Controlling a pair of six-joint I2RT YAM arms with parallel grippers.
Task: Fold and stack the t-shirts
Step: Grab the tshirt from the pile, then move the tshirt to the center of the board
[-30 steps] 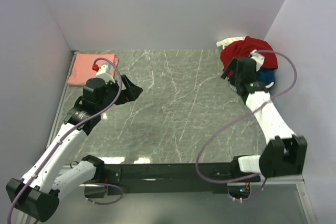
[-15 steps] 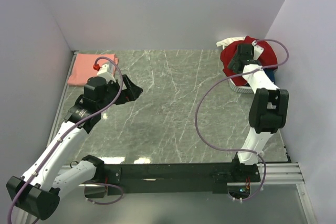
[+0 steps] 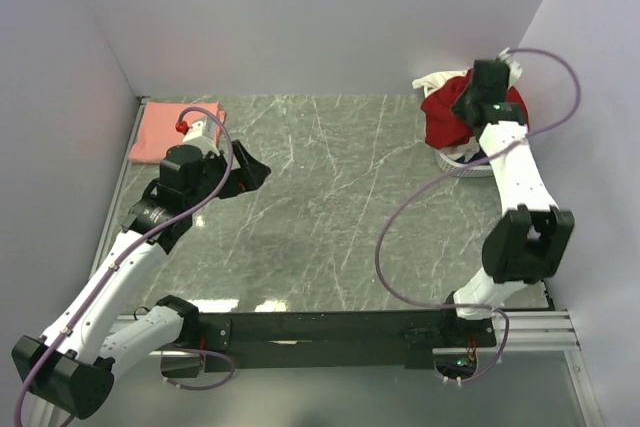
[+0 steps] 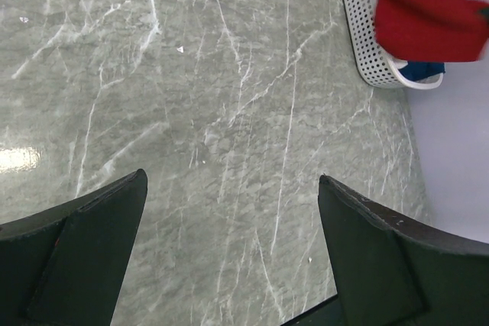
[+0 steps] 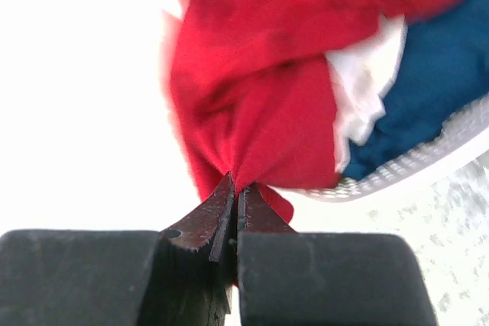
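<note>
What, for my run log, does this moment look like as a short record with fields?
left gripper: jaws open, empty, over the table
right gripper: jaws shut on red shirt
red shirt: bunched, hanging from the jaws, partly over the basket
basket: far right corner; holds blue shirt and white shirt
pink shirt: folded flat, far left corner

Surface (image 3: 340, 207) — centre and near strip bare, open from either side. Far left corner: folded pink tee (image 3: 165, 129), flat, beside the wall (image 3: 80, 67). Far right corner: basket (image 3: 456, 165) heaped with tees (image 5: 428, 74); right hand (image 5: 234, 188), closed on the red tee (image 5: 260, 112), and its arm (image 3: 515, 172) overhang it. Left hand (image 4: 233, 181) — spread wide above bare left-centre.
</note>
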